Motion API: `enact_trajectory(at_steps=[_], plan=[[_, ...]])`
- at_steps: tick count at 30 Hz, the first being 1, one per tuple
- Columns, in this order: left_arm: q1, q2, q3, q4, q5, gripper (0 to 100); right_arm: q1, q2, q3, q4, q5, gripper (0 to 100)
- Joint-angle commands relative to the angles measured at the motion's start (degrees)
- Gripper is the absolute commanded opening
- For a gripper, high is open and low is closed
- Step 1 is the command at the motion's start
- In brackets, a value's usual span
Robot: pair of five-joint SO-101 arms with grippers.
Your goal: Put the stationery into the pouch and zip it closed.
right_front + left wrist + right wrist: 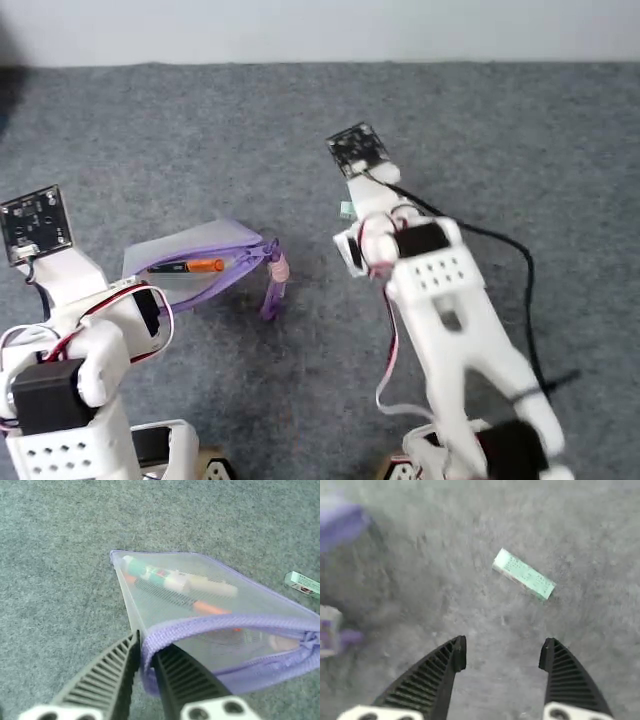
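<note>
A clear mesh pouch (195, 262) with a purple zipper edge lies on the grey carpet, its mouth held up by my left gripper (144, 666), which is shut on the zipper edge (210, 626). Inside the pouch (200, 605) lie pens, one with an orange part (203, 265). A small green eraser (523, 574) lies flat on the carpet, apart from the pouch, and shows as a green sliver (346, 209) beside the right arm. My right gripper (502, 655) hangs open above the carpet, short of the eraser, with nothing between its fingers.
The pouch's purple pull tag (275, 275) trails toward the right arm. A black cable (500, 245) runs along the right arm. A pale wall borders the far edge. Open carpet lies around the eraser (302, 584).
</note>
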Motion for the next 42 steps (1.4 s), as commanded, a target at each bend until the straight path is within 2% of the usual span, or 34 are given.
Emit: enact_trajectory(at_steps=[1,12,17,24,31,38,42], plan=[[-0.44,-0.35,-0.48,0.09,0.62,1,0.40,8.04,-10.73,3.21,7.65,25.1],[-0.18,-0.18,-0.48,-0.18,0.35,1,5.67,37.67,-39.74,6.37,19.69,25.1],[-0.18,-0.18,-0.40,-0.18,0.35,1,6.55,48.13,-47.38,6.90,20.40,24.8],[-0.18,-0.18,1.27,-0.35,0.44,1,5.14,57.71,-55.21,12.79,20.22,24.5],[-0.18,-0.18,1.27,-1.05,0.53,1,4.53,63.87,-63.82,13.14,20.40,7.5],[-0.18,-0.18,1.27,-1.05,0.53,1,2.51,64.31,-70.42,19.30,20.04,17.9],[-0.18,-0.18,1.27,-1.05,0.53,1,2.15,65.19,-71.82,18.68,20.04,24.6]])
